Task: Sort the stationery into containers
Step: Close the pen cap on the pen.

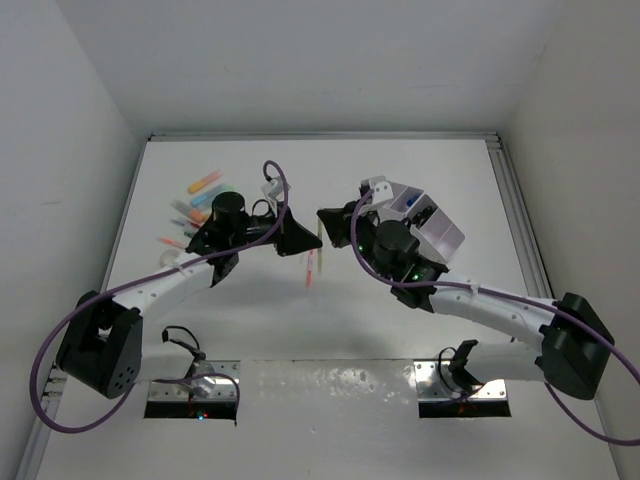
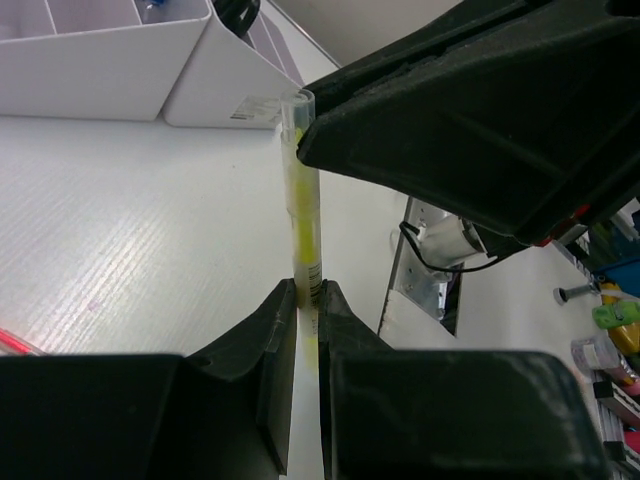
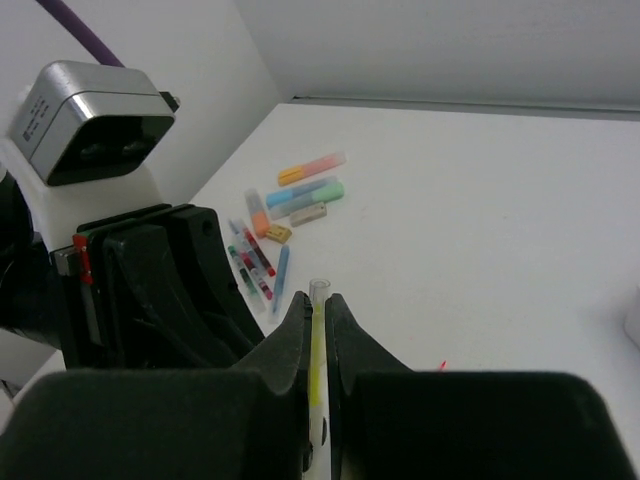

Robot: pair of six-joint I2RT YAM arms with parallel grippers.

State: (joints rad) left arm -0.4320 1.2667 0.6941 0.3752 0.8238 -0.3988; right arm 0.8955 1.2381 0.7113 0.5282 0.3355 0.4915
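Observation:
A yellow highlighter [image 2: 304, 200] with a clear cap is held near its top end and around its middle, above the table. My left gripper [image 2: 308, 292] is shut around its middle. My right gripper [image 3: 318, 303] is shut on the same highlighter [image 3: 317, 345], just below the clear cap. In the top view the two grippers meet tip to tip, left [image 1: 314, 239] and right [image 1: 325, 222]. The white and lilac organiser [image 1: 428, 218] stands behind my right wrist, and it also shows in the left wrist view [image 2: 100, 60]. Several loose highlighters and pens [image 1: 195, 208] lie at the far left.
A thin red pen [image 1: 310, 268] lies on the table below the grippers. The loose pile [image 3: 285, 205] holds orange, pink, green and blue markers and a blue pen. White walls close in the table on three sides. Metal base plates [image 1: 465, 385] sit at the near edge.

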